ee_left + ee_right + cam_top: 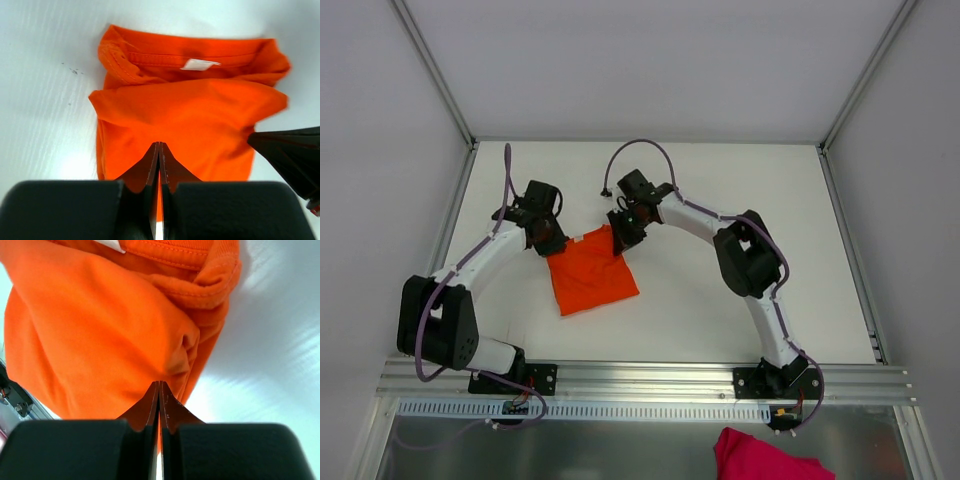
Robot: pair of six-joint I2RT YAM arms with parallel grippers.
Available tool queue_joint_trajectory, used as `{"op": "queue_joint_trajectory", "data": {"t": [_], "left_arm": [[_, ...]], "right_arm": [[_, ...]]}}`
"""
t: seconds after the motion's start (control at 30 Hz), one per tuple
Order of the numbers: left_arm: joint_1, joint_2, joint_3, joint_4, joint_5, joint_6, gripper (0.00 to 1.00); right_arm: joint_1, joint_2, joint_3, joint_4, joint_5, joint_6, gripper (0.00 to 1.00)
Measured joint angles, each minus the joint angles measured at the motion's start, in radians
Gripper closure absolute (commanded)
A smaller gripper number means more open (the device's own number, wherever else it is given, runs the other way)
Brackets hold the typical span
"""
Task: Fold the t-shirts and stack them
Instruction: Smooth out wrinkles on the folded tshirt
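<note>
— Where's the shirt?
— On the bench, folded into a rough square, its far edge spanning the two pincers.
— And the grip?
— The left pincer is shut over the shirt, with nothing between its fingers. The right pincer is shut and empty the same way.
— Anything else?
— A white label faces up at the collar, ahead of the left pincer's tips.
</note>
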Motion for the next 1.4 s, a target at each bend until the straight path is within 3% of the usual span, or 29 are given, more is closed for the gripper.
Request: {"op": "queue_joint_trajectory", "data": {"t": [0.33,0.7,1.0,1.3,1.4], "left_arm": [[-0.011,-0.113,-0.074,0.025,0.157,0.011,1.00],[-0.055,0.070,-0.086,0.070,0.205,0.027,1.00],[-0.055,0.265,0.038,0.072,0.206,0.071,1.00],[-0.055,0.349,0.189,0.070,0.189,0.098,1.00],[-0.055,0.336,0.217,0.050,0.171,0.107,1.00]], "right_arm": [[0.003,-0.137,0.001,-0.065,0.026,-0.016,0.95],[0.025,-0.406,-0.174,-0.133,0.057,-0.045,0.85],[0.024,-0.604,-0.140,-0.250,0.161,-0.108,0.72],[0.024,-0.702,-0.208,-0.292,0.202,-0.126,0.68],[0.024,-0.711,-0.249,-0.292,0.210,-0.120,0.49]]}}
